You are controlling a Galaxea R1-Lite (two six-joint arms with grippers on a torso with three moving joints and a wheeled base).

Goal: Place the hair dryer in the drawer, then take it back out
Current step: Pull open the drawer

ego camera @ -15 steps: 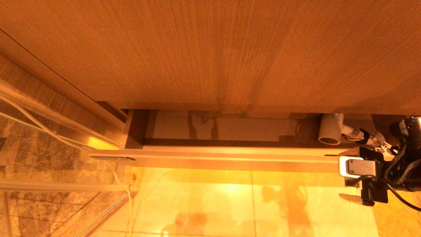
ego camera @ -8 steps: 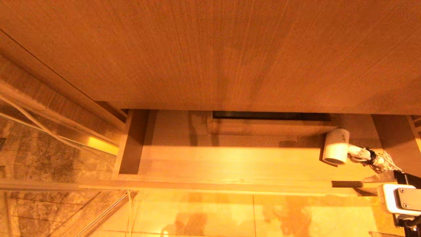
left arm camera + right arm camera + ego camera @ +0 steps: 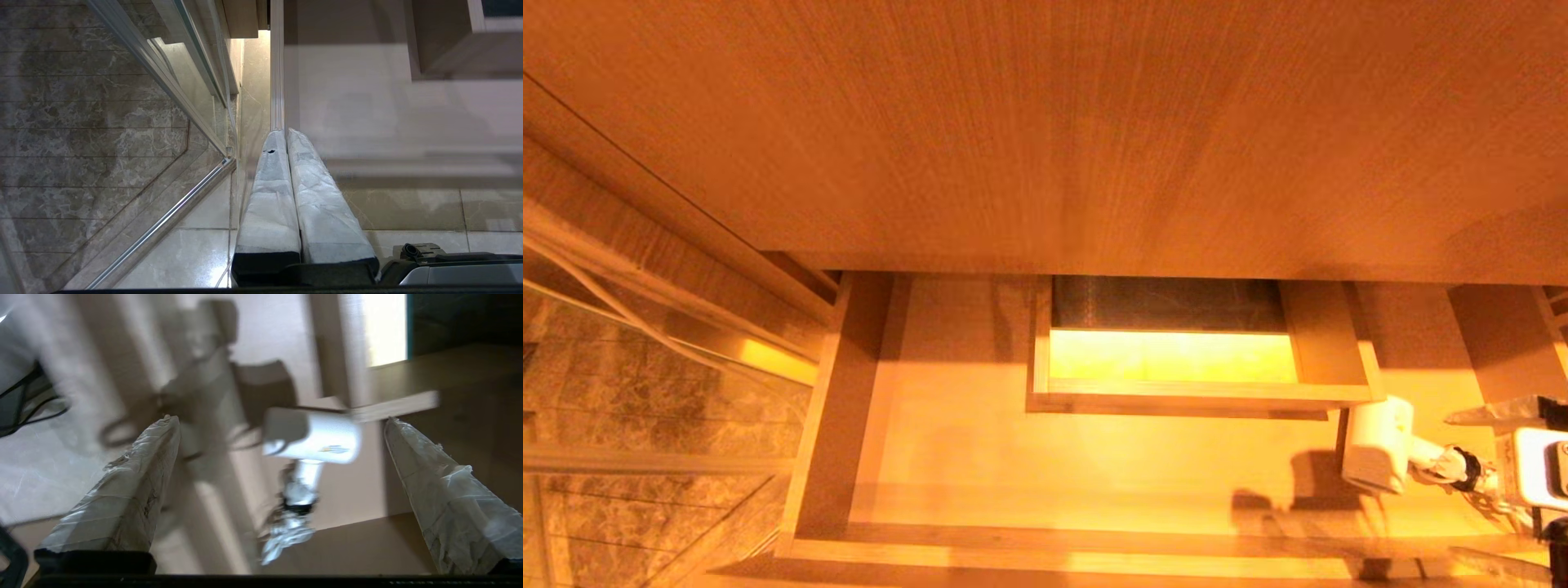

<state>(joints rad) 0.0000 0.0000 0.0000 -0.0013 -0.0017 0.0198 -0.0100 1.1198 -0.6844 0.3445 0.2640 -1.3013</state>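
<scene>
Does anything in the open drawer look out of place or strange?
Nothing is spilled or broken. The white plastic hair dryer lies in the light wood-grain drawer, at its right end, beside the boxed rectangular cutout, which is part of the drawer.

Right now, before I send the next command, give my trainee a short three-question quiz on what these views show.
1. True or false: the white hair dryer lies inside the open light wood-grain drawer.
2. Which fits the right gripper? A) shut on the dryer B) open, dryer between its fingers but not clamped C) out of sight
3. Fill in: the left gripper is parked beside the drawer with its fingers ____.

Key: 1 true. 2 B. 3 shut.
</scene>
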